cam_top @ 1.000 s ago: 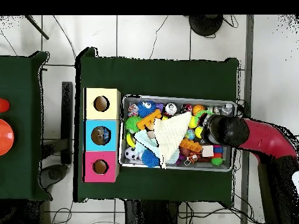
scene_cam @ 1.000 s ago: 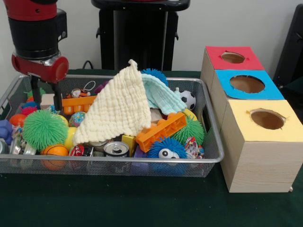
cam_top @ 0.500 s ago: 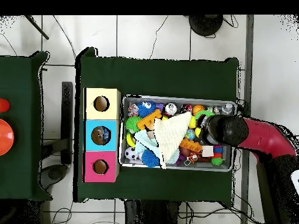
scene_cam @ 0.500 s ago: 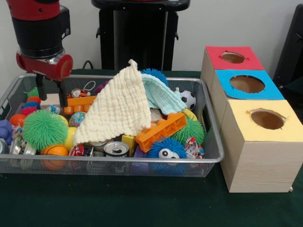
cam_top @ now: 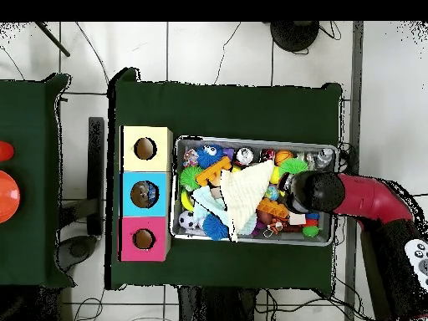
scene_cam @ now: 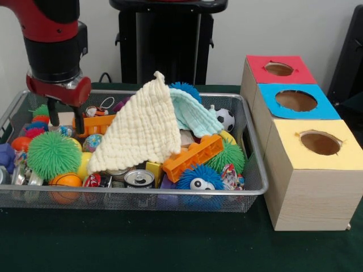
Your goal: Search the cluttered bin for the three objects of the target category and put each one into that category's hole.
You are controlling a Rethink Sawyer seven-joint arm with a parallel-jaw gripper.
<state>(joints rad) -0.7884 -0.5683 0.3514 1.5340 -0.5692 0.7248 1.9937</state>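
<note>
Green-clothed bench, wire bin still crammed. Your fingers hang apart, empty, over its end; orange block just beside them. Blue hole seems to hold something; sorting mostly remains.

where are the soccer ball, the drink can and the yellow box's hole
soccer ball (scene_cam: pixel 225 118), front view, on its white face
drink can (scene_cam: pixel 139 178), front view, on its silver top
yellow box's hole (scene_cam: pixel 320 143), front view, inside the round opening

No text, label, brand or number is readable on anything in either view.
</note>
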